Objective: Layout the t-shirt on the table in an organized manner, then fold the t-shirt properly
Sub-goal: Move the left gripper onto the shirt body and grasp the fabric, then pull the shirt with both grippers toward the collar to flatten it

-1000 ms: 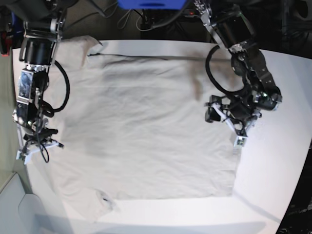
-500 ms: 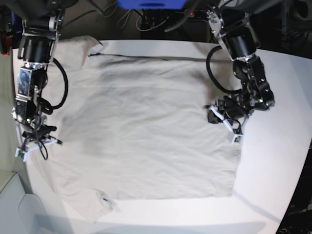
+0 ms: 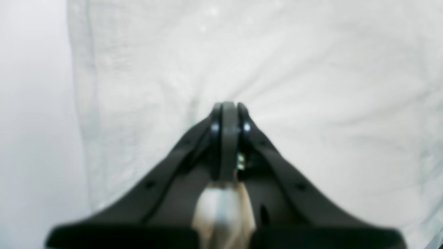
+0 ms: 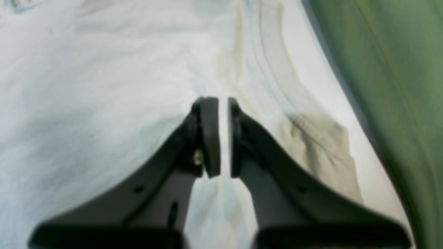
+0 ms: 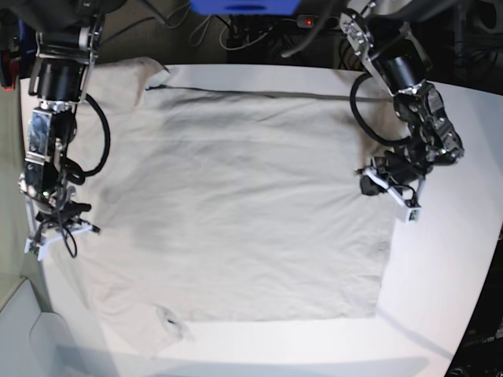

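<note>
The light grey-beige t-shirt (image 5: 236,196) lies spread over the white table (image 5: 440,298), with its collar and dark label (image 5: 169,322) at the near left. My left gripper (image 5: 409,210) is at the shirt's right edge. In the left wrist view its jaws (image 3: 226,107) are pressed shut on the cloth (image 3: 311,69), and creases run into the tip. My right gripper (image 5: 55,236) is at the shirt's left side, over the sleeve. In the right wrist view it (image 4: 223,103) shows only a thin slit, with the cloth (image 4: 86,86) lying below the fingers.
The table's left edge (image 4: 313,69) runs close beside the right gripper, with a green surface (image 4: 398,86) beyond it. A grey bin (image 5: 31,338) stands at the near left corner. Cables and a blue object (image 5: 244,6) lie behind the far edge.
My left gripper has shut and moved outward to the right, and the shirt's right edge has come with it. The right arm has stayed put.
</note>
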Robot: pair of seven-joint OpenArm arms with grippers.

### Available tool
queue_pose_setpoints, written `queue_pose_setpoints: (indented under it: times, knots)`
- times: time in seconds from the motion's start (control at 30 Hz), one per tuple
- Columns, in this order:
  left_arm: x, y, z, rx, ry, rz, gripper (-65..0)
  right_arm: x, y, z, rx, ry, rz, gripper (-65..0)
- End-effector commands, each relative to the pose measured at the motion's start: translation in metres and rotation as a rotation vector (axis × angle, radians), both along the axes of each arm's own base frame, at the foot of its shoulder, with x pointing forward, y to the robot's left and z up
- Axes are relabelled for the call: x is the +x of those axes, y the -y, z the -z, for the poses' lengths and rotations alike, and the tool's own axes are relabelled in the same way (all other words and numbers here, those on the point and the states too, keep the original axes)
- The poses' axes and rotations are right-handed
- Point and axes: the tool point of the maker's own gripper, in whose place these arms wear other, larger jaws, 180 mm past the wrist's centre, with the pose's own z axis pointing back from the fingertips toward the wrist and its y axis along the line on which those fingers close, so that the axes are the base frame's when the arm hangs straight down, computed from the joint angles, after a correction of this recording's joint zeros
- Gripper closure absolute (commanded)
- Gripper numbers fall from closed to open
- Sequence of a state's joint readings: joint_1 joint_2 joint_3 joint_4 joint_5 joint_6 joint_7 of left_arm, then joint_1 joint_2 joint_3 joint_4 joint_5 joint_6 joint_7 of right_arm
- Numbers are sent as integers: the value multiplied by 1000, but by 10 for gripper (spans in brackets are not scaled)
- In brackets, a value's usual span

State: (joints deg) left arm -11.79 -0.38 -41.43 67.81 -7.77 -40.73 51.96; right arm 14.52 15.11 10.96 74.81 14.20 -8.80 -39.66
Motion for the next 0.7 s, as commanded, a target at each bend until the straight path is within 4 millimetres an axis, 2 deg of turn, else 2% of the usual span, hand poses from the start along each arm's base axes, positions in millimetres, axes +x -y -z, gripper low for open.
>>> queue_pose_setpoints:
  times: [0.0, 0.17, 0.23, 0.4, 0.5, 0.57, 0.67]
  knots:
    - [-12, -13, 10, 57, -72, 2, -2, 12, 7, -23, -29, 65, -6, -40]
    - [-11, -17, 6, 66, -63, -4, -2, 14, 6, -27, -33, 75, -8, -40]
    - [-12, -31, 4, 91, -65, -11, -2, 16, 5, -38, -45, 105, -15, -40]
    - [-12, -38, 1, 110, -64, -13, -2, 9, -1, -57, -75, 158, -38, -40]
    - [-9, -44, -19, 162, -49, -8, -2, 6, -4, -63, -84, 174, -47, -40]
    - [-4, -50, -43, 202, -7, -11, -2, 4, -6, -66, -88, 185, -52, -41]
    - [2, -48, -67, 210, 55, -11, -2, 2, -7, -68, -92, 190, -55, -41]
